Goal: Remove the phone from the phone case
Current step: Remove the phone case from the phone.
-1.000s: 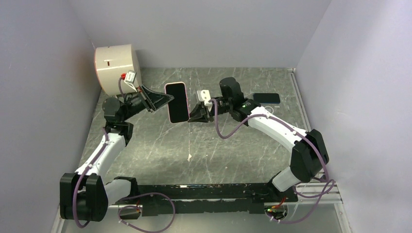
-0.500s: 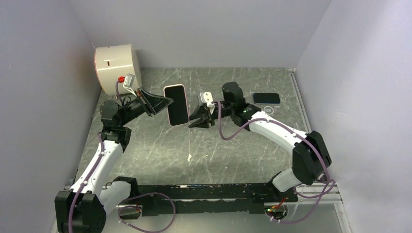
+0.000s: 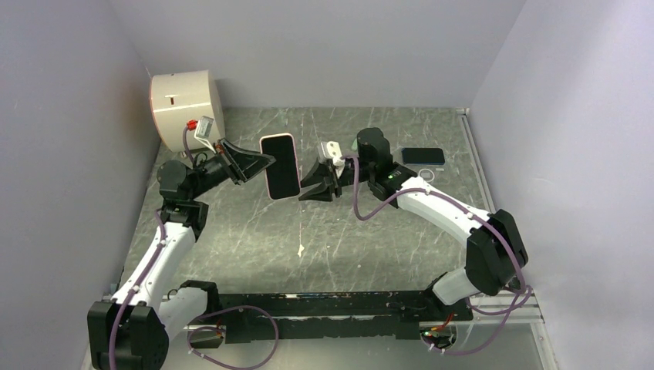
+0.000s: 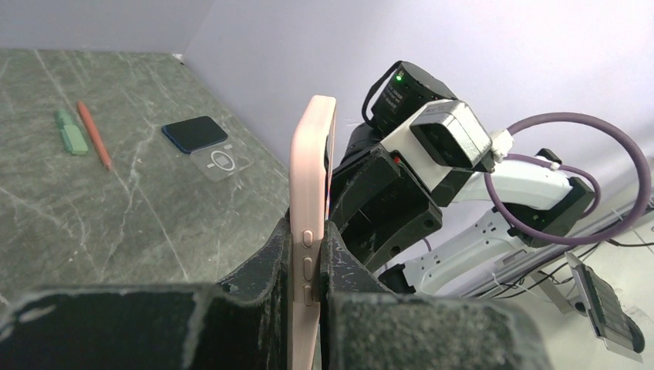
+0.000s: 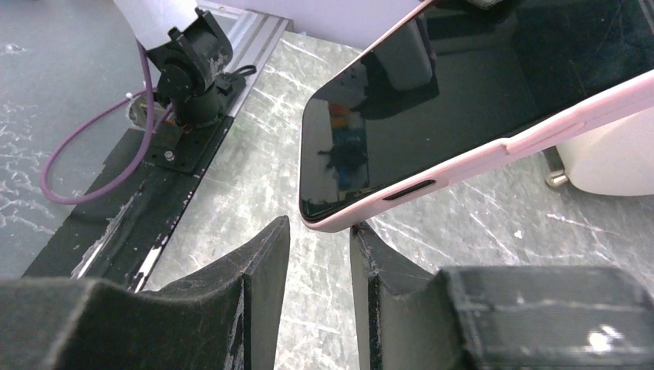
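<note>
Phone point(image 3: 281, 166), screen dark, sits in its pink case point(image 4: 311, 193) and is held up off the table point(image 3: 247, 239), upper centre of the top view. Left gripper point(image 3: 261, 163) is clamped on the case from the phone's left side. The left wrist view shows you its fingers point(image 4: 262, 277) pressed on front and back faces, side buttons right at the finger line. Right gripper point(image 3: 306, 186) sits just right of the phone's lower end, jaws apart, nothing between them.

The right wrist view gives you what the top view can't: the phone's corner hangs just off the two fingertips, right over the gap. Can't tell if it touches.

Only the left wrist view shows a green marker point(image 4: 72, 136) and red pen point(image 4: 94, 135) on the table, upper left of its frame. A second dark phone point(image 3: 423, 156) lies flat, upper right of the top view, well apart.
</note>
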Motion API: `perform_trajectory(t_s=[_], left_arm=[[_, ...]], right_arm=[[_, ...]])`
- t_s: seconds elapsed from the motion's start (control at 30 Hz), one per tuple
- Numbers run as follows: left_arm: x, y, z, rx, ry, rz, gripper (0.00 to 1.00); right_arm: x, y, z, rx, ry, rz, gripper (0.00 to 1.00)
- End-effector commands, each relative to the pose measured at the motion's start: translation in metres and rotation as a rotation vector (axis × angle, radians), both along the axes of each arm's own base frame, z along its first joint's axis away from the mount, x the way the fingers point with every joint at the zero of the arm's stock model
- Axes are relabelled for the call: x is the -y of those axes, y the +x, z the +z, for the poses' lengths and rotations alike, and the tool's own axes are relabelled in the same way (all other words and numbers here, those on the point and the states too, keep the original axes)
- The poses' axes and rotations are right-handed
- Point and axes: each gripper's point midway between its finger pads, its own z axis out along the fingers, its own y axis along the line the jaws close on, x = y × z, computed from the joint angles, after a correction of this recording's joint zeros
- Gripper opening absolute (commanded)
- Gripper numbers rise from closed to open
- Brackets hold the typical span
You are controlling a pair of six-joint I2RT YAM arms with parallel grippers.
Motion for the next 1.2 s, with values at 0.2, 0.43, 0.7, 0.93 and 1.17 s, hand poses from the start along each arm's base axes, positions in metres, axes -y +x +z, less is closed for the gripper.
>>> perform_trajectory(t_s=[0.2,0.43,0.7,0.93,1.17], left_arm=[[0.003,-0.014,0.032,0.113,-0.047,-0.058,0.02],[0.004,-0.016,0.033,0.099,-0.06,-0.07,0.03],[0.004,-0.012,0.03,0.057,-0.071,-0.064,0.03],[0.004,-0.014,0.033,0.075,-0.077,-0.076,0.03],[0.004,-0.015,0.032,0.081,-0.077,-0.076,0.03]], right_arm=[[-0.002,-0.008,0.035,0.063,0.097,0.067,0.35],[-0.002,-0.007,0.035,0.073,0.096,0.078,0.26],[-0.003,0.001,0.046,0.09,0.106,0.085,0.2],[-0.003,-0.001,0.048,0.074,0.116,0.096,0.24],[-0.003,-0.004,0.051,0.063,0.13,0.112,0.27]])
